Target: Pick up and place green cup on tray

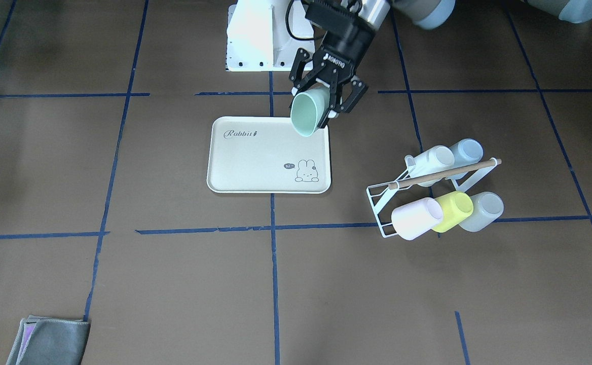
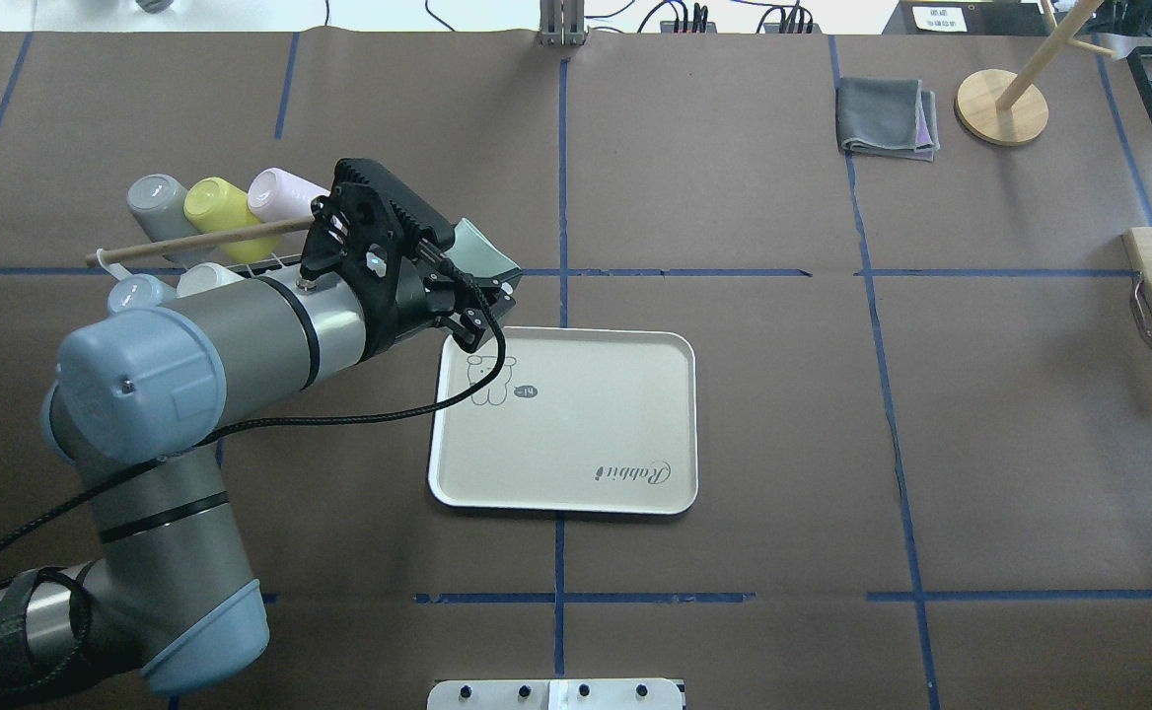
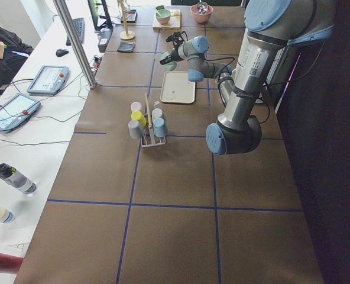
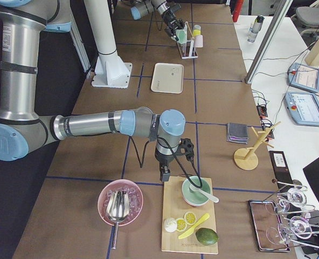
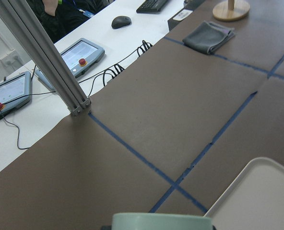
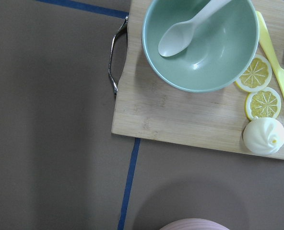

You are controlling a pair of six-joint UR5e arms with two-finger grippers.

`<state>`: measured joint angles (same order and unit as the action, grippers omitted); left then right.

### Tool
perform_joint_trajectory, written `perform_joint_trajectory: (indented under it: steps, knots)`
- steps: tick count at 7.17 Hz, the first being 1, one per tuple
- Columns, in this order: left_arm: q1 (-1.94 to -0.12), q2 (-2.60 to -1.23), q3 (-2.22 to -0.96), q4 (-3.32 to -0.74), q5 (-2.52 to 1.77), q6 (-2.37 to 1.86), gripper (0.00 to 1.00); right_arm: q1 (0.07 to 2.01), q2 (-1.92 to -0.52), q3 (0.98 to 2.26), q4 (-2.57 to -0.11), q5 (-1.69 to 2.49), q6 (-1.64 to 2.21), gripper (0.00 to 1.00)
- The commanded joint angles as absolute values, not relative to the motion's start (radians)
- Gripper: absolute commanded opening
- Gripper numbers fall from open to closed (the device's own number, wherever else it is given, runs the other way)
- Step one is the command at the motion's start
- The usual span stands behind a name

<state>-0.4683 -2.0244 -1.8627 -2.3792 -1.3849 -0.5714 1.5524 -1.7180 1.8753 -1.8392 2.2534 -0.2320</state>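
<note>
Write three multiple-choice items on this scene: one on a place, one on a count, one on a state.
1. Where is the green cup relative to the tray? A standing at its middle; B held in the air by one corner; C under it.
2. How many cups are on the rack? A three; B seven; C five.
3. Jaws of the left gripper: A shut on the green cup; B open, empty; C out of view.
Answers: 1 B, the front view shows it tilted at the tray's corner, off the surface. 2 C, five show in both the front and overhead views. 3 A, they clamp the cup's wall.
</note>
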Motion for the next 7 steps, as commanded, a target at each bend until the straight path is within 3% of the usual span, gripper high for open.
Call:
perform_joint_trajectory:
  steps: [1, 2, 4, 7]
  knots:
    - [-0.436, -2.028, -1.555, -2.842, -1.381, -0.601, 0.7, 1.552, -1.718, 1.87, -1.839, 2.253, -0.233, 1.0]
    - [-0.42, -2.036, -1.481, -2.937, -1.379, -0.601, 0.7, 1.552, -1.718, 1.868, -1.839, 2.253, -0.233, 1.0]
    - [-0.371, -2.06, -1.436, -2.942, -1.335, -0.591, 0.77, 1.552, -1.718, 1.868, -1.839, 2.253, -0.233, 1.0]
    - [-0.31, -2.146, -1.35, -2.939, -1.266, -0.56, 0.77, 1.552, -1.717, 1.867, -1.839, 2.253, -0.233, 1.0]
